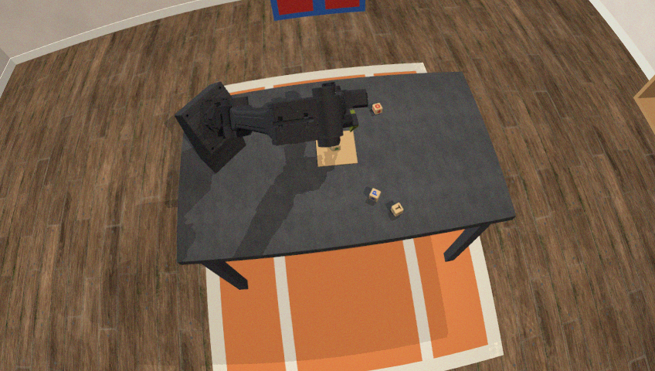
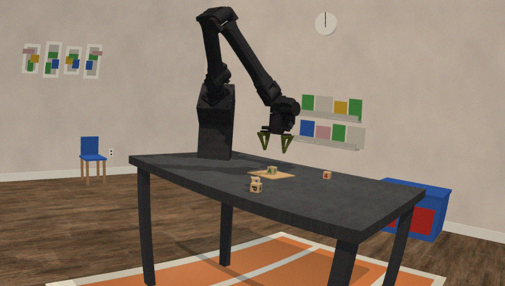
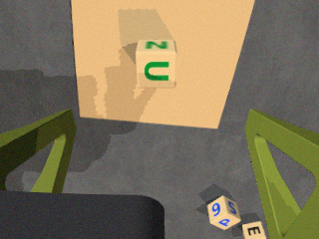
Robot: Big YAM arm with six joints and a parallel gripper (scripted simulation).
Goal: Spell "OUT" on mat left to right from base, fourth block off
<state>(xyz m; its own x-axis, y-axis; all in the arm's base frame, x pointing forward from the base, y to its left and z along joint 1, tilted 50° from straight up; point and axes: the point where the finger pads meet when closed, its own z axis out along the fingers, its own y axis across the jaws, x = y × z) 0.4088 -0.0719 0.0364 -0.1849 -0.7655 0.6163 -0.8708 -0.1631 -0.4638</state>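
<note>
Black six-joint arm (image 2: 244,60) reaches out from its tall black pedestal (image 2: 215,120) at the back of the dark grey table (image 2: 318,208). Gripper (image 2: 275,142) hangs above the table with its olive-green fingers spread to full width, nothing between them. Square tan mat (image 1: 344,154) lies flat on the table just beyond the pedestal. One wooden cube with a green U on top (image 3: 158,68) sits on the mat, fully inside its edges, in the half nearer the gripper as the wrist view shows it; a green N shows on the adjoining side face. In the top view this cube (image 1: 336,148) is partly covered by the arm's wrist. Wooden cube with a red letter on top (image 1: 376,108), which looks like an O, sits on bare table just beyond the mat's far corner, apart from it. Two more wooden cubes lie well apart from the mat toward the near table edge: one with a blue letter on top (image 1: 374,194) and one with a dark T on top (image 1: 397,209); they are close to each other but not touching. In the wrist view the blue-marked cube (image 3: 222,213) shows a 9 on one face. Neither of this pair is on the mat.
</note>
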